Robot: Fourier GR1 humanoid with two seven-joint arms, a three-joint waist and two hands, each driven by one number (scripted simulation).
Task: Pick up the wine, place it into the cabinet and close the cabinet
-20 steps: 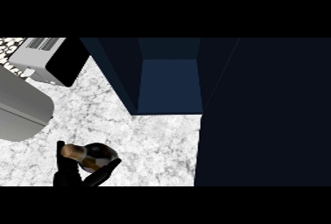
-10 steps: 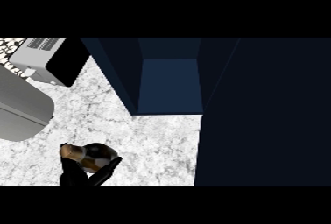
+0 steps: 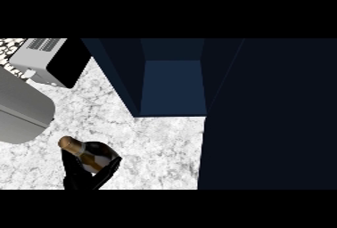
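The wine bottle (image 3: 94,155) is dark with a tan cork end pointing up and left. It leans over the marble counter (image 3: 158,151) at the lower left. My left hand (image 3: 84,174) comes in from the lower edge and is curled round the bottle's lower part, hiding its base. The dark blue cabinet (image 3: 171,84) stands open at the top centre, right of and beyond the bottle, and its inside looks bare. Its door (image 3: 270,116) is a large dark panel that fills the right side. My right hand does not show.
A grey box-shaped appliance (image 3: 41,57) with a black face sits at the top left. A large rounded grey object (image 3: 18,111) lies along the left edge, close to the bottle. White counter stretches between the bottle and the cabinet's front.
The bottle and my left hand have shifted slightly up in the view, and the cork end now sits a little farther from me. The cabinet has not moved.
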